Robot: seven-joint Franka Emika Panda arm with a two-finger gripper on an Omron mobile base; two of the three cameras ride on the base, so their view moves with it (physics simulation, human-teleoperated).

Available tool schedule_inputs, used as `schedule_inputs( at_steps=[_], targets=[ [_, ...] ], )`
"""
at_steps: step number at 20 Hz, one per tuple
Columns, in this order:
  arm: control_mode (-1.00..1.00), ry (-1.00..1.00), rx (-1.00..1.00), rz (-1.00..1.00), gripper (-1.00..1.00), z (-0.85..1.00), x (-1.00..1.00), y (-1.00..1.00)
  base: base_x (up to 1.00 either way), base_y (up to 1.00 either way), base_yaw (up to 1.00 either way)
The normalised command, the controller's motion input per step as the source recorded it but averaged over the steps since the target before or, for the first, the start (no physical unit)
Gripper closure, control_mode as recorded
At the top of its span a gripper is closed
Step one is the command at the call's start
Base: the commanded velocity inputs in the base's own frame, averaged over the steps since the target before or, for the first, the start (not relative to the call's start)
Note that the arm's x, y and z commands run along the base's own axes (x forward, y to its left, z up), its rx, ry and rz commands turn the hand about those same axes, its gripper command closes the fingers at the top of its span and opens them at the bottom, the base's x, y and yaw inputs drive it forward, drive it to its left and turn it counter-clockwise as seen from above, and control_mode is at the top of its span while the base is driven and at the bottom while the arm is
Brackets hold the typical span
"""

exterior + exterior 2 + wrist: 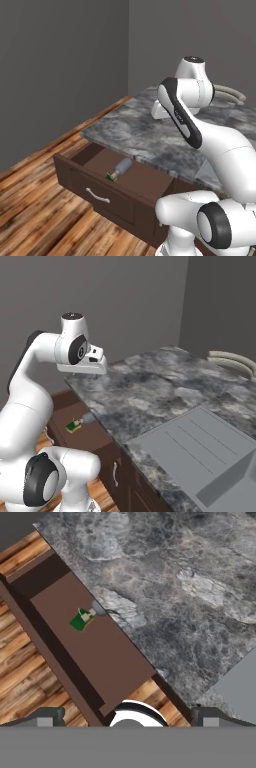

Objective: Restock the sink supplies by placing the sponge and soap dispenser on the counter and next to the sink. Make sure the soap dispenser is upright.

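The soap dispenser [122, 166] lies on its side in the open brown drawer [145, 181], with its tan nozzle toward the green sponge [109, 176] that touches it. From the right, the sponge [74, 427] shows beside the soap dispenser [89, 418], whose grey body is partly under the counter's edge. My gripper [128, 718] hangs high above the counter [165, 577], open, with nothing between its fingertips [47, 717]. Below it lie the sponge [78, 621] and the soap dispenser [97, 609]. The sink [200, 451] is sunk in the counter [145, 386] to the right.
A curved pale object [231, 360] stands at the far edge of the counter. The drawer front with its handle [97, 195] juts out over the wood floor [35, 200]. Grey walls close the corner behind the counter.
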Motion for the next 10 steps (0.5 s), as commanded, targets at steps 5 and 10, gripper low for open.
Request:
schedule_inputs(
  at_steps=[5, 10],
  targets=[
    [1.0, 0.0, 0.0, 0.0, -1.0, 0.0, 0.0, 0.0, 0.05, -0.18, 0.02],
    [1.0, 0.0, 0.0, 0.0, -1.0, 0.0, 0.0, 0.0, 0.12, -0.3, 0.07]
  ],
)
